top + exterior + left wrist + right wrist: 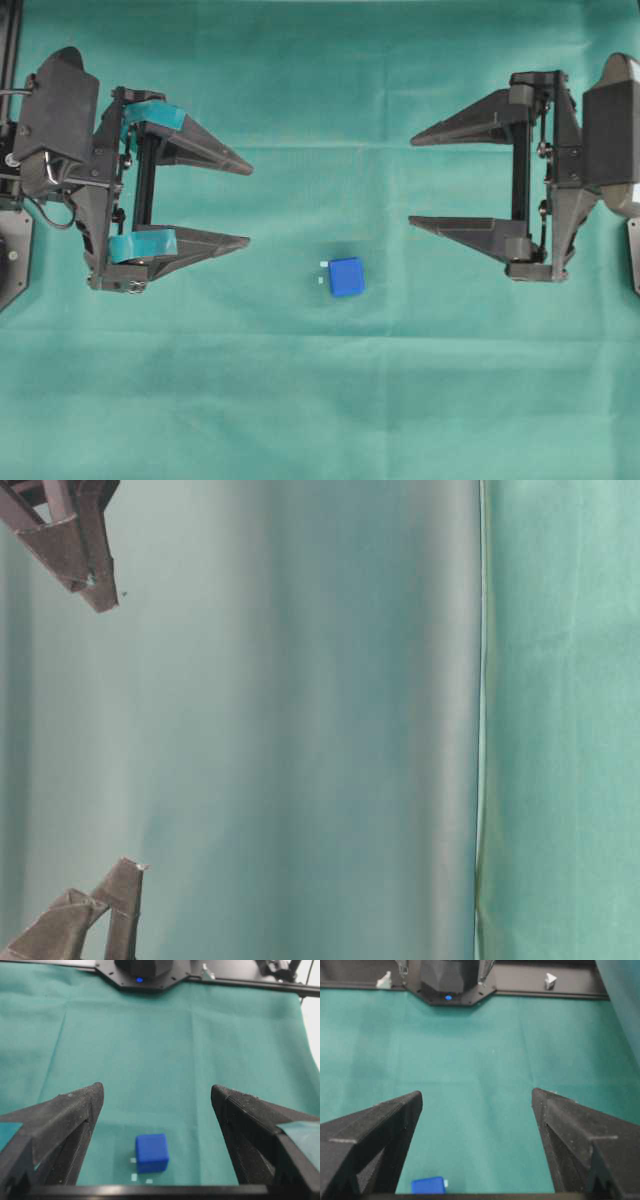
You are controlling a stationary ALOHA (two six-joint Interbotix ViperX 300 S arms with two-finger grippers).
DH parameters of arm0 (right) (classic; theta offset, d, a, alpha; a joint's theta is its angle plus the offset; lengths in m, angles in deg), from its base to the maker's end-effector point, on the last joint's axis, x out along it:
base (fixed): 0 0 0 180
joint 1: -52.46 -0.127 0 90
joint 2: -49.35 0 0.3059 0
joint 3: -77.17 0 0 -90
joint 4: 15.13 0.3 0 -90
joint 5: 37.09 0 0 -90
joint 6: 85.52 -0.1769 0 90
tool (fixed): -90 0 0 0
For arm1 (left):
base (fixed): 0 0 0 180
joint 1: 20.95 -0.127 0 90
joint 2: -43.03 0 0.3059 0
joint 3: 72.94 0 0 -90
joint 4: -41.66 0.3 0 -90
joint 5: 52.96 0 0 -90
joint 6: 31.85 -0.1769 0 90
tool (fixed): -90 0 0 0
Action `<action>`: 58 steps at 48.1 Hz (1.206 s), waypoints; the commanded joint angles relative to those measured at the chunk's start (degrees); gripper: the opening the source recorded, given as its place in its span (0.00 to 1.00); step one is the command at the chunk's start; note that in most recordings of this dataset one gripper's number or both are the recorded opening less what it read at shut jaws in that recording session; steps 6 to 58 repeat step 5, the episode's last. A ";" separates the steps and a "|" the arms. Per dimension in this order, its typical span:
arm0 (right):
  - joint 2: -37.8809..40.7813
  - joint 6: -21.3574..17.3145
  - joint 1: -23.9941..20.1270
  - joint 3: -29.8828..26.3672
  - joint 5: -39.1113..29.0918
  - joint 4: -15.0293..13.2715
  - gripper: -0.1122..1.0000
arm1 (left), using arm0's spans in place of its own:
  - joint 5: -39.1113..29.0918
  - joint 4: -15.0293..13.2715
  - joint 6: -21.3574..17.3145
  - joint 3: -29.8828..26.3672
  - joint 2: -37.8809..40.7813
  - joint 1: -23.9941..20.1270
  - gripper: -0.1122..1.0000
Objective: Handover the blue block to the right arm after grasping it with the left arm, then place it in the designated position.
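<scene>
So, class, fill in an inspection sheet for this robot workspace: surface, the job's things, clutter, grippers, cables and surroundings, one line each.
Surface: green cloth, faint fold creases.
Job's things: small bright blue cube rests on the cloth, touched by neither gripper; tiny white marks peek out at its left edge.
Clutter: nothing seen.
Grippers: left gripper with teal-taped fingers open, empty; right all-black gripper open, empty; both point toward the middle.
Cables: a black cable loops at the left arm's wrist.
Surroundings: black frame rail along the cloth's far edge in the left wrist view.

Left arm (80, 170) and right arm (570, 170) facing each other, jaws spread wide, empty.
</scene>
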 commanded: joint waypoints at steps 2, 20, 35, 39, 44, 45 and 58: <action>-0.53 -0.09 -0.09 -0.62 0.35 -0.18 0.88 | 0.79 0.18 -0.18 -1.76 -0.53 0.18 1.00; -0.53 -0.09 -0.09 -0.53 0.35 -0.18 0.88 | 0.97 0.18 -0.26 -1.76 -0.62 0.18 1.00; -0.53 -0.09 -0.09 -0.53 0.35 -0.18 0.88 | 0.97 0.18 -0.26 -1.76 -0.62 0.18 1.00; -0.53 -0.09 -0.09 -0.53 0.35 -0.18 0.88 | 0.97 0.18 -0.26 -1.76 -0.62 0.18 1.00; -0.53 -0.09 -0.09 -0.53 0.35 -0.18 0.88 | 0.97 0.18 -0.26 -1.76 -0.62 0.18 1.00; -0.53 -0.09 -0.09 -0.53 0.35 -0.18 0.88 | 0.97 0.18 -0.26 -1.76 -0.62 0.18 1.00; -0.53 -0.09 -0.09 -0.53 0.35 -0.18 0.88 | 0.97 0.18 -0.26 -1.76 -0.62 0.18 1.00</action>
